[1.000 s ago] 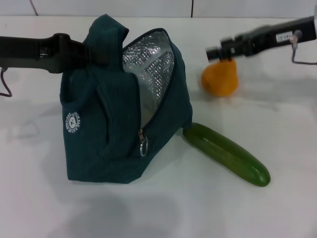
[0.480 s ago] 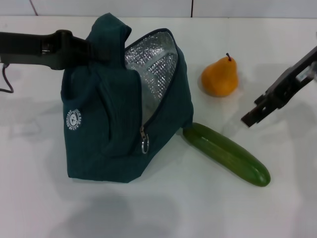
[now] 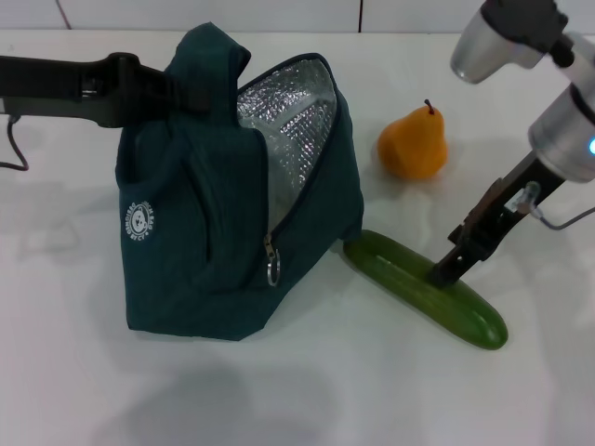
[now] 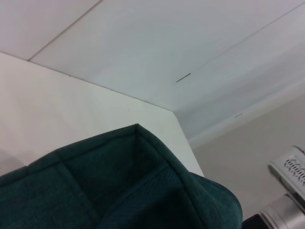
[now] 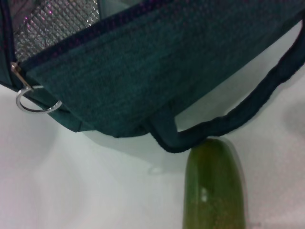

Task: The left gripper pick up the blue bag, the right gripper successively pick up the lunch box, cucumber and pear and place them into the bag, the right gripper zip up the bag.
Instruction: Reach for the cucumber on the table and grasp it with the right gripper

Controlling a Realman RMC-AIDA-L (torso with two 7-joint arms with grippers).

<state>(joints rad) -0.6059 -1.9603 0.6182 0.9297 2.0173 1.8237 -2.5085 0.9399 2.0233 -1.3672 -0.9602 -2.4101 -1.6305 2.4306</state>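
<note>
The blue bag [image 3: 223,232] stands left of centre with its mouth open and silver lining showing. My left gripper [image 3: 181,93] is shut on its top handle, holding it up. In the left wrist view the bag's top fabric [image 4: 119,186] shows. The cucumber [image 3: 423,283] lies on the table, one end against the bag's right base. My right gripper [image 3: 442,274] has come down onto the cucumber's middle. In the right wrist view the cucumber [image 5: 212,186] lies just below a loose bag handle [image 5: 248,109]. The pear [image 3: 412,144] stands upright behind. The lunch box is out of view.
The zipper's ring pull [image 3: 271,271] hangs at the bag's front corner, also seen in the right wrist view as the ring pull [image 5: 35,102]. The white table [image 3: 372,390] stretches in front. A wall runs behind it.
My right arm swung from above the pear, out to the right, then down onto the cucumber. The bag and left arm barely moved.
</note>
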